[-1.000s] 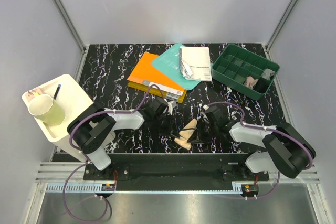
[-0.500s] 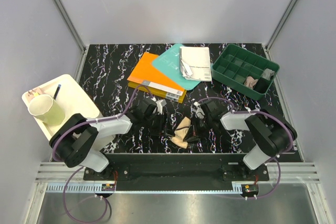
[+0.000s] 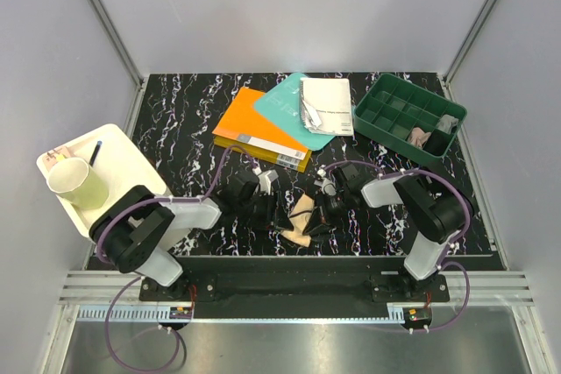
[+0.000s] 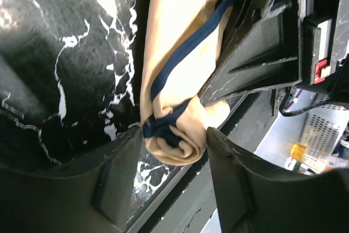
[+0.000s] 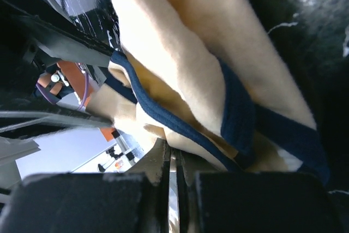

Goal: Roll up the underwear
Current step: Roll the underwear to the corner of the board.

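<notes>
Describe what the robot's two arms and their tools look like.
The left arm and right arm have pale grey-white links with rounded black joints. A purple cable loops along each and down to its base. The left tool and right tool have blocky matt black fingers.

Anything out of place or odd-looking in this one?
The beige brief is rolled unevenly: tight at the end between the left gripper's open fingers, loose and flat beyond, navy edging trailing across it. It lies close to the table's near edge.
</notes>
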`<state>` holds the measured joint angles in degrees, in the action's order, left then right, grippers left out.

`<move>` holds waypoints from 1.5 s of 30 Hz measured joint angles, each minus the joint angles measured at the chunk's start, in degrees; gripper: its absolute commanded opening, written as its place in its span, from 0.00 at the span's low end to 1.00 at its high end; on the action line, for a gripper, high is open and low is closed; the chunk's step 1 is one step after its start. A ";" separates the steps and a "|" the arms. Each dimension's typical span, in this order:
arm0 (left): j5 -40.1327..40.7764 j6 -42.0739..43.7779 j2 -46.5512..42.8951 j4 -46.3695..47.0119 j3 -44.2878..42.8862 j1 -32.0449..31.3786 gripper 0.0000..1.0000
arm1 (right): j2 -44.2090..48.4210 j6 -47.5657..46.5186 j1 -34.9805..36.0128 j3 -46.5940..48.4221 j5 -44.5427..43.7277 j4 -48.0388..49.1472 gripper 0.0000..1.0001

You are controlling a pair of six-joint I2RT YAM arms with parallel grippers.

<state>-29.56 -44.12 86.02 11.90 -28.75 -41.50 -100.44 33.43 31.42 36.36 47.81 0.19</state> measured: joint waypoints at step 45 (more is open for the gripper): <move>-1.29 5.09 8.70 -19.87 -14.32 0.96 0.00 | 24.22 -17.88 38.58 0.31 -57.42 -5.35 0.58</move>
<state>-30.85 -39.03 94.72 -7.97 -43.07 -40.53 -76.23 15.55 70.00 36.67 -9.61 -5.17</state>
